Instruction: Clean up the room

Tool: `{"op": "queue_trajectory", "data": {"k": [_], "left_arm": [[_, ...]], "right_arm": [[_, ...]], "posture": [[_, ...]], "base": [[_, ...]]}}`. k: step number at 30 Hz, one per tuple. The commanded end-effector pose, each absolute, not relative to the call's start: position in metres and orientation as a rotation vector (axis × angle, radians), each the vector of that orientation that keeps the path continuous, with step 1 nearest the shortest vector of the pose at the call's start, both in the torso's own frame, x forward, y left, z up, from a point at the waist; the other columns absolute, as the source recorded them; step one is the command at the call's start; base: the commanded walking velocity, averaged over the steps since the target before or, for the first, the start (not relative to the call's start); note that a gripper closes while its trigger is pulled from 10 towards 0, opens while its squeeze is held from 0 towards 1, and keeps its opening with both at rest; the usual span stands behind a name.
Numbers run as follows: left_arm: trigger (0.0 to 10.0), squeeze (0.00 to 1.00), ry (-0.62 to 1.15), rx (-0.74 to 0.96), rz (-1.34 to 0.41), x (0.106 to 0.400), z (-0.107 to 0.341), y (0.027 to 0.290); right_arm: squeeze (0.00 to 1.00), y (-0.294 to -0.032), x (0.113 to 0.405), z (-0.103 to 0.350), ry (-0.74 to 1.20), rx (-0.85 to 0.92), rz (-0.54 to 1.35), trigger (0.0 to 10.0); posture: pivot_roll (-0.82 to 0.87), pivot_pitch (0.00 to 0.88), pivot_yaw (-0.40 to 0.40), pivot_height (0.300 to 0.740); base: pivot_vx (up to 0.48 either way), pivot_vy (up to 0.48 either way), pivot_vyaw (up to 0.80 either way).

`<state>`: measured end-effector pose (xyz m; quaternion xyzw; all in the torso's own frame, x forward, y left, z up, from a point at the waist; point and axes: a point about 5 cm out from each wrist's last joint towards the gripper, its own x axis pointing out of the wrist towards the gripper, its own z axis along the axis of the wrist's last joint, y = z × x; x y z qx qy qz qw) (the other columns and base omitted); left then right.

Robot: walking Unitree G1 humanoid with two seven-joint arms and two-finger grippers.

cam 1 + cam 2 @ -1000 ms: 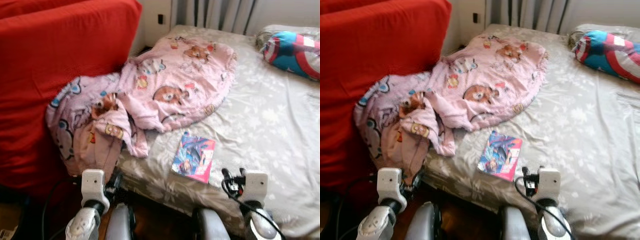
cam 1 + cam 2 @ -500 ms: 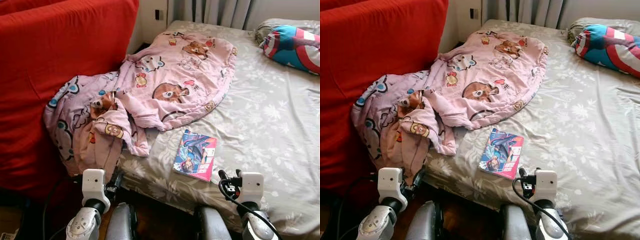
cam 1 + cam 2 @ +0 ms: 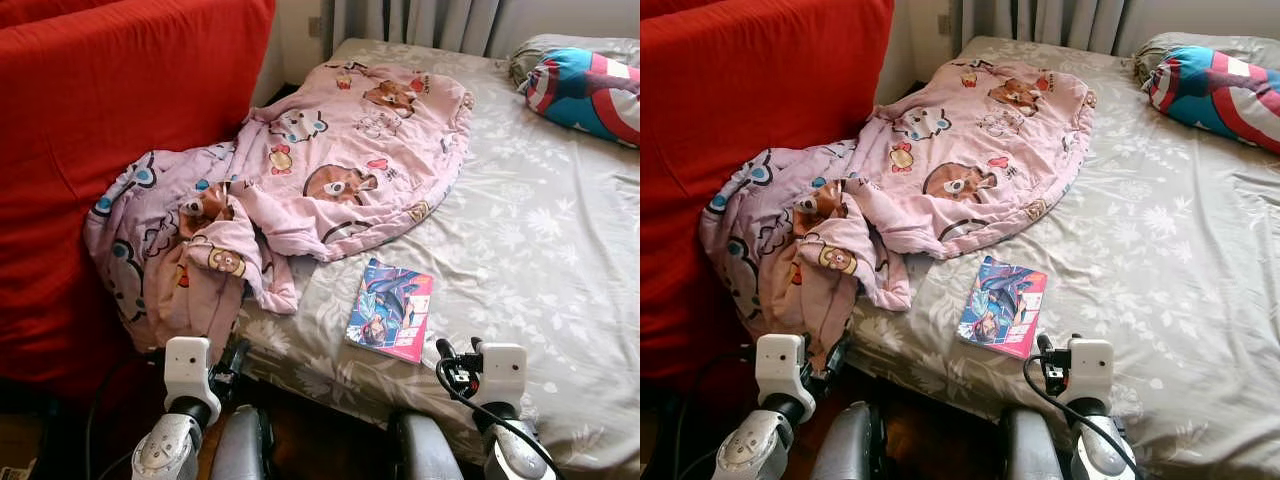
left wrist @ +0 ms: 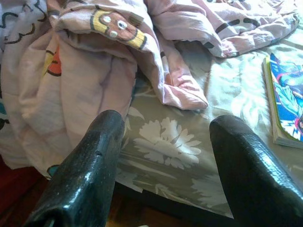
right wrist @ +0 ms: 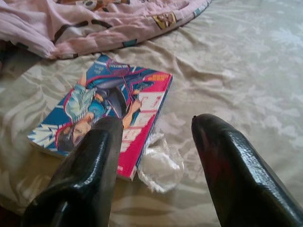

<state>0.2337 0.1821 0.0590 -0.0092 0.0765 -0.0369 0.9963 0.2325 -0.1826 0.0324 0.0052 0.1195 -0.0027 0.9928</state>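
A: Changed since half a second back?

B: Barely anything. Framing shifted a touch; bed (image 3: 520, 230), pink blanket (image 3: 300, 190) and comic book (image 3: 390, 310) lying exactly as before. Blur of a full second ago gone.

A: Left end effector (image 4: 165, 165)?

B: Low at the bed's near edge, just below the hanging fold of blanket. Fingers (image 4: 90, 165) spread wide, gripping nothing. Same spot as earlier.

A: Right end effector (image 5: 156, 156)?

B: Also gaping wide, empty, hovering at the near edge just beside the comic book. Position unchanged within the frame.

A: Placement of the comic book?

B: Flat on the grey floral sheet, near the bed's front edge, cover up, clear of the blanket's hem. Scrap of clear plastic wrapper (image 5: 160, 164) touching its near corner, seen between the right fingers.

A: Blanket?

B: Crumpled across the bed's left half, one end spilling over the edge against the red sofa (image 3: 110, 130).

A: Anything else?

B: Red, white and blue shield cushion (image 3: 590, 95) at the far right of the bed, well apart from the rest. Grey curtain (image 3: 420, 22) beyond the bed's far end.
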Motion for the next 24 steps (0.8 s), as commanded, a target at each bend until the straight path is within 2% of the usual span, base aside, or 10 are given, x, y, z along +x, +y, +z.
{"op": "queue_trajectory", "data": {"k": [1, 24], "left_arm": [[10.0, 0.0, 0.161, -0.018, -0.07, 0.2306, 0.057, 0.1833], [10.0, 0.0, 0.164, -0.015, -0.076, 0.2325, 0.058, 0.1834]], "right_arm": [[0.0, -0.1806, 0.2275, 0.0257, 0.261, 0.026, -0.003, 10.0], [0.0, -0.1778, 0.2293, 0.0274, 0.238, 0.035, 0.001, 10.0]], "posture": [[-0.04, 0.141, 0.014, 0.553], [-0.03, 0.14, 0.019, 0.553]], "base": [[0.0, 0.0, 0.0], [0.0, 0.0, 0.0]]}}
